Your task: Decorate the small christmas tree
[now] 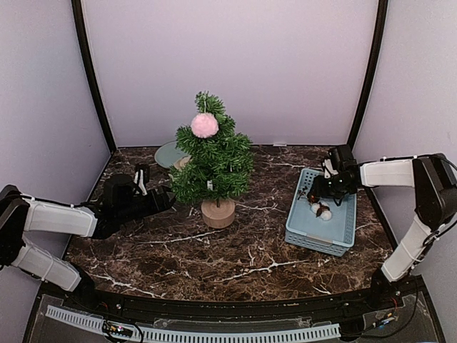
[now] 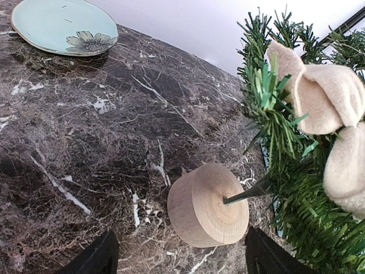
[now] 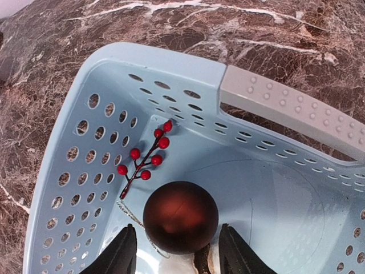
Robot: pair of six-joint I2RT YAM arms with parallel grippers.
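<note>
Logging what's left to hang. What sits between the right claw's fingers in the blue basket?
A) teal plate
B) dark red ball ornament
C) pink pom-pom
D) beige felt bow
B: a dark red ball ornament lies between the fingers of the right claw, beside a red berry sprig.

The small christmas tree [image 1: 214,161] is standing mid-way across the table [image 1: 250,261], a pompom [image 1: 205,125] hanging near its top and a plate [image 1: 166,153] lying behind-left. At right, a basket [image 1: 305,241] is holding a ball [image 3: 180,217], a berry sprig [image 3: 144,159] lying just beside it.
</note>
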